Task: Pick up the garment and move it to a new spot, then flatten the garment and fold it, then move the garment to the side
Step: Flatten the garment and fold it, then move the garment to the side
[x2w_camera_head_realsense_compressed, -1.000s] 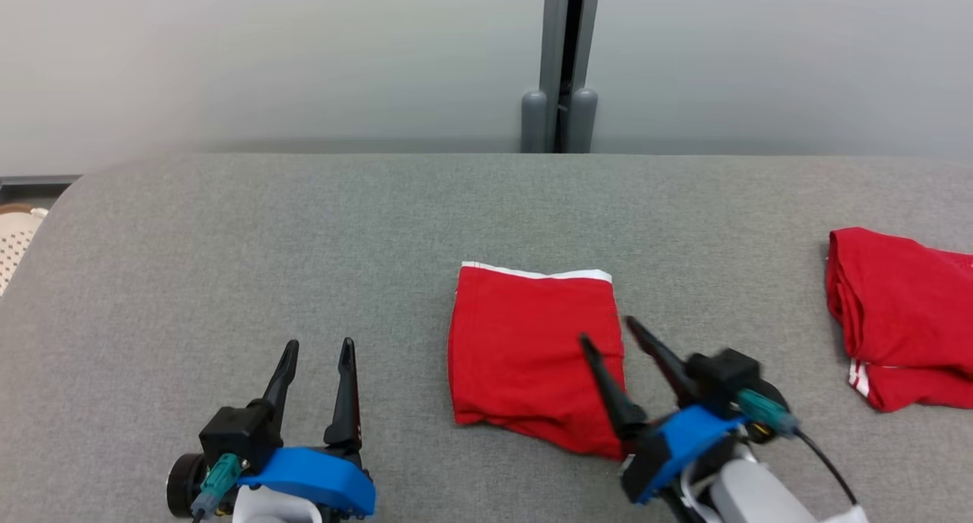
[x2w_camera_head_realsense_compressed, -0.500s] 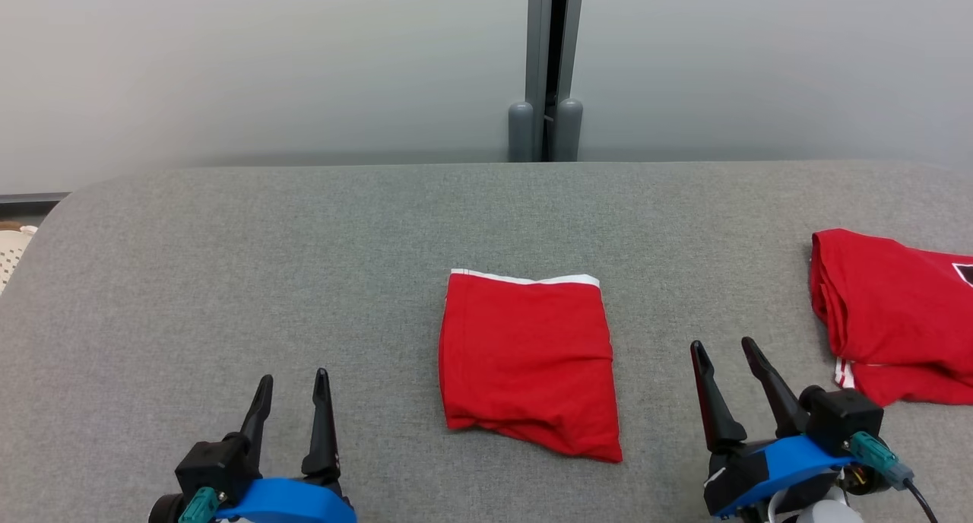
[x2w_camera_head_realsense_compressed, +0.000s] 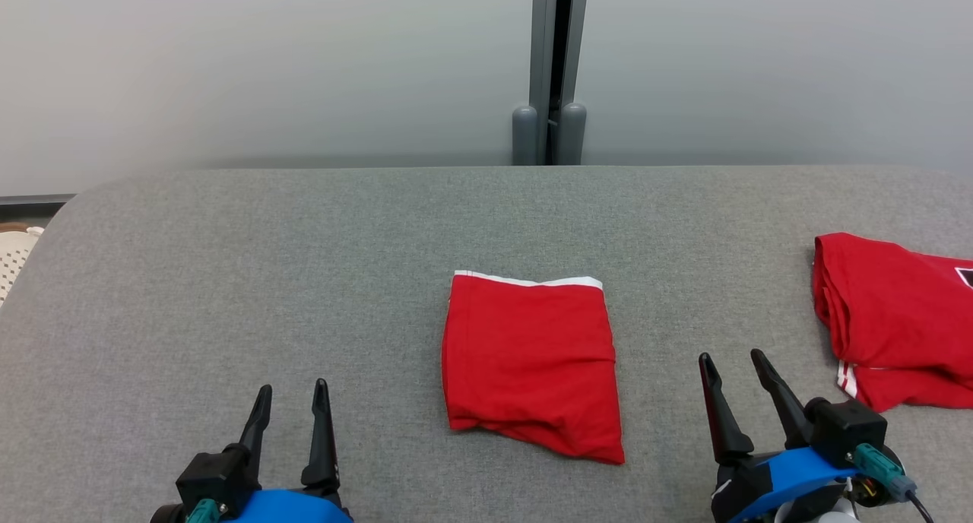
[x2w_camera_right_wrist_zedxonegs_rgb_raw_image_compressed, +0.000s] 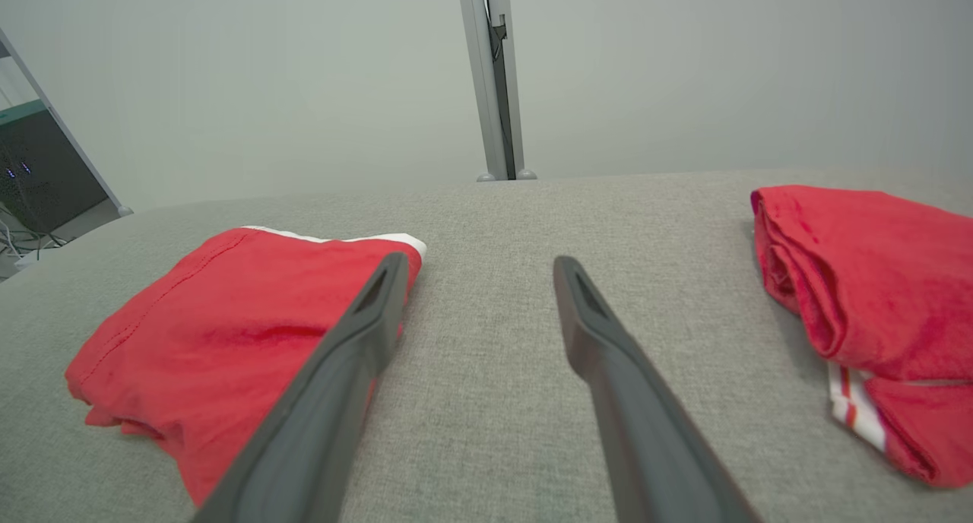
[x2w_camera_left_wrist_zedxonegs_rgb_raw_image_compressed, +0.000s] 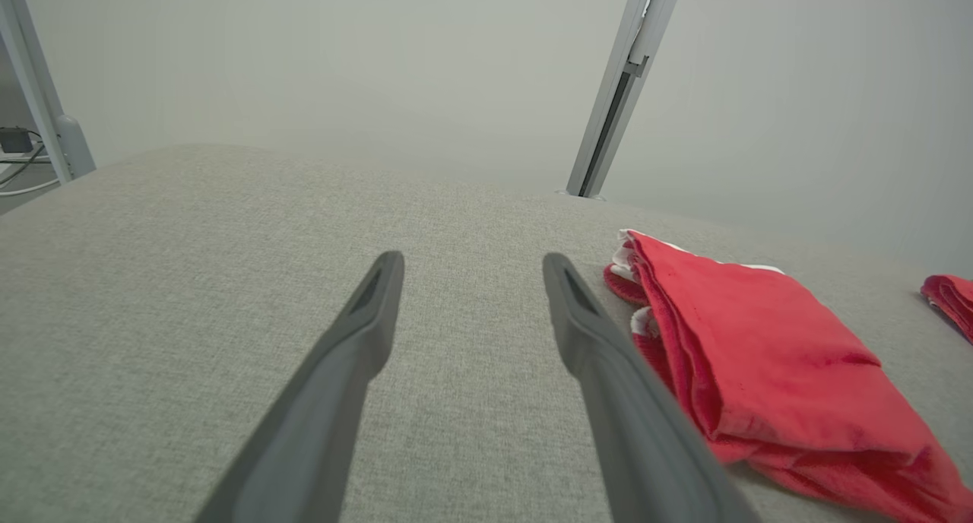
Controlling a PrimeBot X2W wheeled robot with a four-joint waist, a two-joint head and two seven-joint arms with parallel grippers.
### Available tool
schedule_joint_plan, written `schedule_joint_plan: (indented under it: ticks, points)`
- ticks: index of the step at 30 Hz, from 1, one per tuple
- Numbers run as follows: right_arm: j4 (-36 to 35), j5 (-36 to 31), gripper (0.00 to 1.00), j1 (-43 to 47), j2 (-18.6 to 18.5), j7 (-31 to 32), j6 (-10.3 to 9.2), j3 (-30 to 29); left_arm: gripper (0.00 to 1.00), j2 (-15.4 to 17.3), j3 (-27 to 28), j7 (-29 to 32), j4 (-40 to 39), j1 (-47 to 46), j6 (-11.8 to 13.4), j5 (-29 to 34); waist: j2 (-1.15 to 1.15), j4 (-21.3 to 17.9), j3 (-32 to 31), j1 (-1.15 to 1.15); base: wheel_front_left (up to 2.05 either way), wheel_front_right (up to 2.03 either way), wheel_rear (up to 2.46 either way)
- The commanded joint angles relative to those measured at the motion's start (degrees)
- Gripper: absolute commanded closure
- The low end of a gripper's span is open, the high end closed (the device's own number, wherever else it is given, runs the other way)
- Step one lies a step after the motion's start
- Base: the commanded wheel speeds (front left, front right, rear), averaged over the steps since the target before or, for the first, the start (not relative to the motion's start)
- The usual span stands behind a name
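The grey fabric-covered worktop (x2w_camera_head_realsense_compressed: 228,280) spans the scene, with a grey post (x2w_camera_head_realsense_compressed: 559,59) rising behind its far edge at 12 o'clock. The folded red garment (x2w_camera_head_realsense_compressed: 532,363) lies flat at the centre of the worktop, with white trim along its far edge and a slightly rumpled near edge. A second red garment (x2w_camera_head_realsense_compressed: 889,318) lies well apart at 3 o'clock, bunched in loose folds; the frame edge cuts off its right side.

The left end effector (x2w_camera_head_realsense_compressed: 292,387) sits low at 7 o'clock, fingers spread and pointing toward 12 o'clock, gripping nothing. The right end effector (x2w_camera_head_realsense_compressed: 731,356) sits at 5 o'clock, between the two garments, fingers spread and tilted toward 11 o'clock, clear of both. The bottom edge cuts off both wrists.

A pale perforated object (x2w_camera_head_realsense_compressed: 14,257) at 9 o'clock is mostly out of frame and cannot be identified.
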Motion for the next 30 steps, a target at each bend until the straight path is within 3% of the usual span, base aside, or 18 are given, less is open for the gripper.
schedule_joint_plan:
  ticks: [1,11,17,30]
  points:
    - [0.0,-0.2,0.0,0.4,0.0,-0.3,0.0,-0.1,0.0,-0.2,0.1,-0.1,0.0,0.2,-0.2,0.3,0.0,0.0,0.0,0.0,0.0,0.0,0.0]
    - [1.2,0.7,0.0,-0.2,0.0,-0.3,0.0,0.3,0.0,-0.6,0.1,-0.1,0.3,-0.4,-0.6,1.3,0.0,0.3,0.4,0.0,0.0,0.0,0.0]
    - [3.2,1.1,0.0,-6.2,0.0,0.9,0.0,1.8,0.0,-0.5,0.2,-0.1,-0.2,-1.8,-0.7,1.9,0.0,0.8,2.2,0.0,0.0,0.0,0.0]
    - [14.3,0.3,0.0,-20.0,-0.7,28.6,0.0,4.2,0.0,-1.7,1.2,-0.1,-0.1,-5.0,-0.8,2.3,0.0,6.4,7.5,0.0,0.0,0.0,0.0]
